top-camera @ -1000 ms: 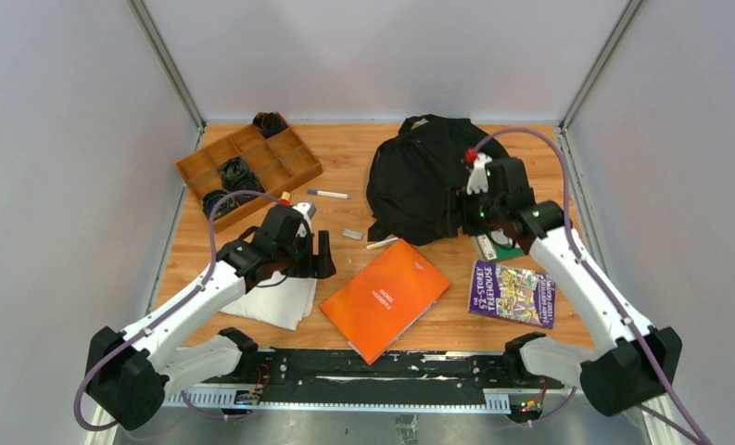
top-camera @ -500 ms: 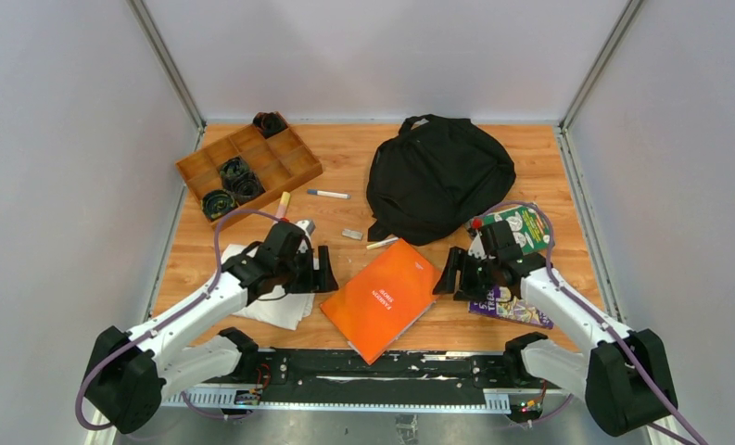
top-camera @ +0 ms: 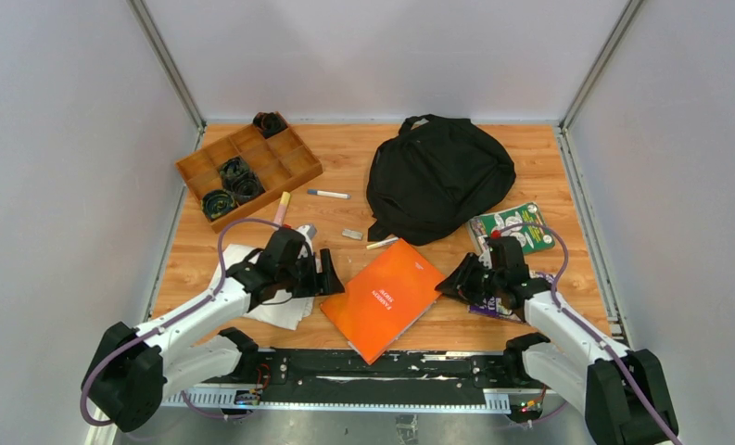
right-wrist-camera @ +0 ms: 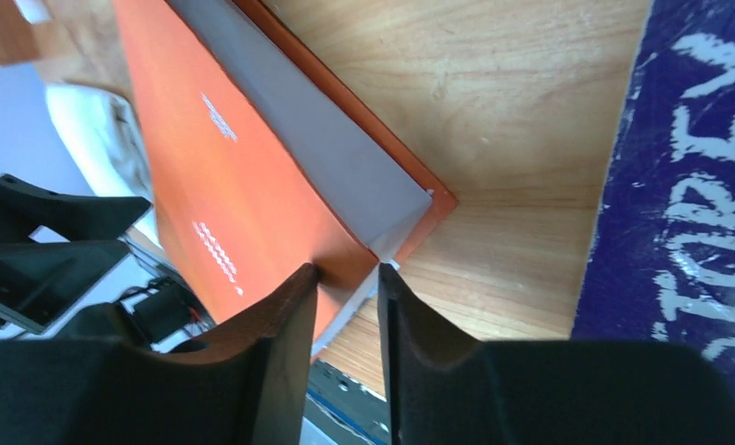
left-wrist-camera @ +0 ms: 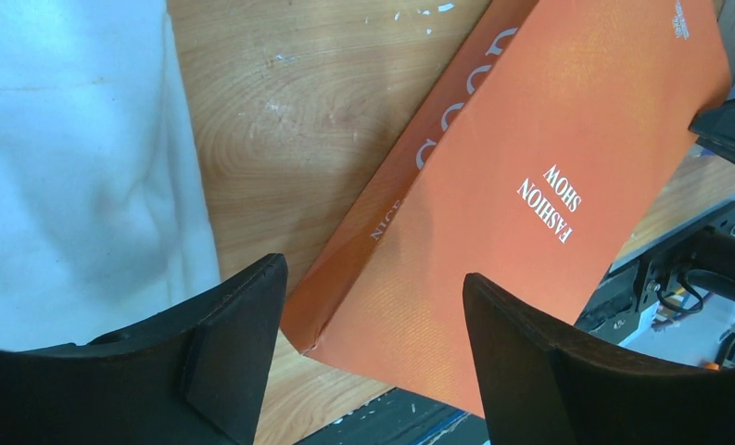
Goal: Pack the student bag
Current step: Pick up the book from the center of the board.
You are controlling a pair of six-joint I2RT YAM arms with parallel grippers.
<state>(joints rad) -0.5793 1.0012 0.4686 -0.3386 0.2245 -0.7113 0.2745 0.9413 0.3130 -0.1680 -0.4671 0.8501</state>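
Observation:
The student bag [top-camera: 437, 176], a black backpack, lies shut at the back middle of the table. An orange book [top-camera: 382, 297] titled "Fashion Show" lies at the front middle. My left gripper [top-camera: 331, 278] is open, its jaws astride the book's near left corner [left-wrist-camera: 549, 167] without gripping it. My right gripper [top-camera: 449, 281] is low at the book's right edge. In the right wrist view its jaws [right-wrist-camera: 348, 273] stand narrowly apart, still closing at the book's corner.
A purple book [top-camera: 510, 298] lies under my right arm, also seen in the right wrist view [right-wrist-camera: 688, 185]. A green book [top-camera: 507, 227] lies behind it. A white cloth [top-camera: 271, 301] lies under my left arm. A wooden tray [top-camera: 280, 153], pens [top-camera: 328, 195] and an eraser [top-camera: 351, 235] lie at the back left.
My right arm has swung from over the backpack down to the orange book's right edge and narrowed its jaws there. My left gripper has shifted slightly right to the book's left corner.

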